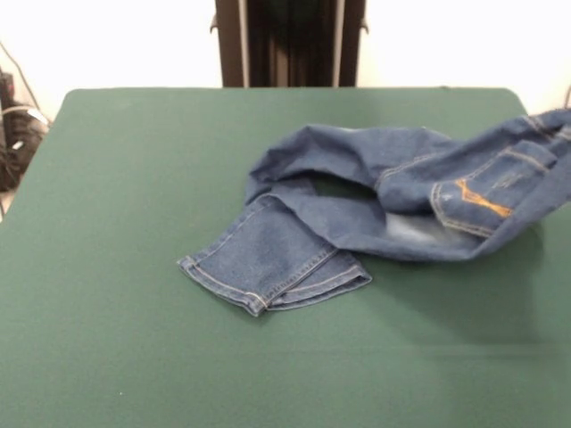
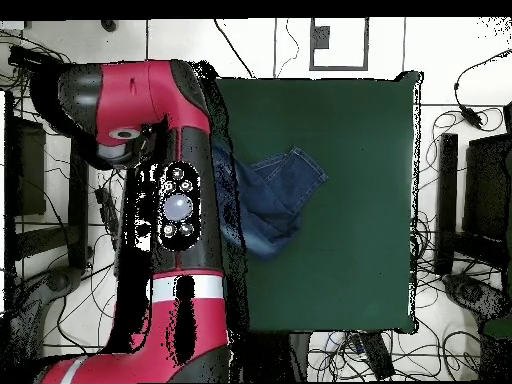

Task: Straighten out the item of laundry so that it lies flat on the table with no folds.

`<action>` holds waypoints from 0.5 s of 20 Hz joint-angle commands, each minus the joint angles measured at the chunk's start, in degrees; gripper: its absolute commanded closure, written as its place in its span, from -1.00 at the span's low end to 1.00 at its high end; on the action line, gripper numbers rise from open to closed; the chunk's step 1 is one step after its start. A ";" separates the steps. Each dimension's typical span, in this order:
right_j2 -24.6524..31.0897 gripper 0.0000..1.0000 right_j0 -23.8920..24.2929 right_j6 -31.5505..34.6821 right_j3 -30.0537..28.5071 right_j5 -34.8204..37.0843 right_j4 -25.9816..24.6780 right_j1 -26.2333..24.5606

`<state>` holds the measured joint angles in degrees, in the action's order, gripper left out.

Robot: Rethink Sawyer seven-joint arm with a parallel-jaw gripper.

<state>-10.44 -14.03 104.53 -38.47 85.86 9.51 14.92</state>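
At three o'clock on the table [image 1: 134, 267], the jeans [image 1: 393, 205] lie crumpled, legs folded over; gripper is closed.

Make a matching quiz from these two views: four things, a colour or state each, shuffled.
Things:
1. jeans
2. table
3. arm
4. pocket stitching

Colour or state:
A. orange-tan
B. dark green, flat
C. red and black
D. blue, crumpled with folds

Pairs: 1-D, 2-B, 3-C, 4-A
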 commanded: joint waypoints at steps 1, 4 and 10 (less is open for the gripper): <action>3.14 1.00 -2.76 18.79 1.79 6.65 4.48 3.88; 3.34 1.00 -2.80 18.84 2.49 6.86 5.43 4.60; 6.04 1.00 -3.06 16.81 0.81 -0.58 8.05 5.17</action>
<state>-10.45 -15.03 104.56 -36.82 87.85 12.85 17.73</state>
